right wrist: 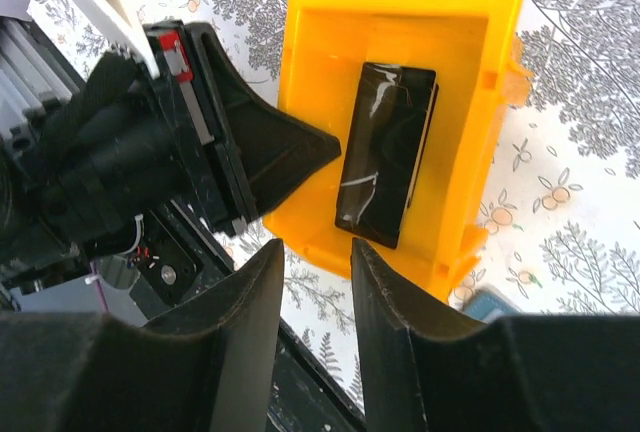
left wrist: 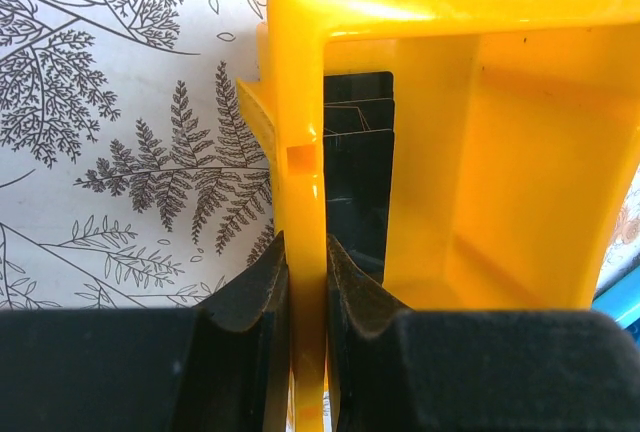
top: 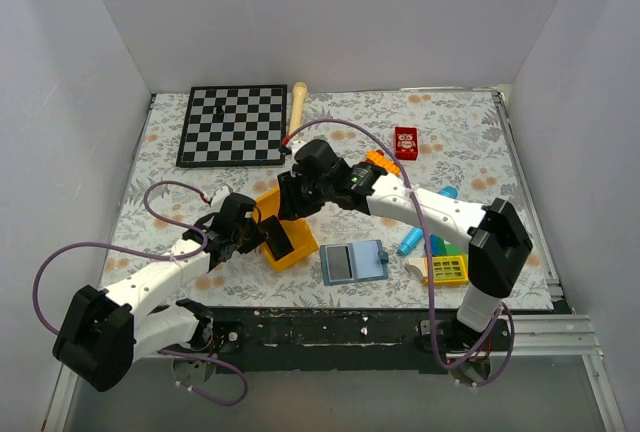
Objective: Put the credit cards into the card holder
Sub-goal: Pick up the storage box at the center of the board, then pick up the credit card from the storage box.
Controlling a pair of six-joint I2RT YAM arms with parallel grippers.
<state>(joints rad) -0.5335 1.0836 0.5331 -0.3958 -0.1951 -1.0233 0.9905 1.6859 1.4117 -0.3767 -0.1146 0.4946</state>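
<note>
The black credit cards [right wrist: 385,152] lie stacked inside a yellow bin [right wrist: 470,72], near the table's front. They also show in the left wrist view [left wrist: 358,172] and from above [top: 284,236]. My left gripper [left wrist: 305,277] is shut on the bin's left wall [left wrist: 300,102]; from above it sits at the bin's left side [top: 258,235]. My right gripper [right wrist: 315,257] is open and empty, hovering well above the bin's far right part. The slate-blue card holder [top: 355,262] lies open on the table right of the bin; its corner shows in the right wrist view [right wrist: 490,304].
A chessboard [top: 232,124] and a wooden stick [top: 297,107] lie at the back left. A red box [top: 406,142], an orange brick [top: 380,160], a blue tube toy [top: 415,237] and a yellow-green tray [top: 447,269] lie to the right.
</note>
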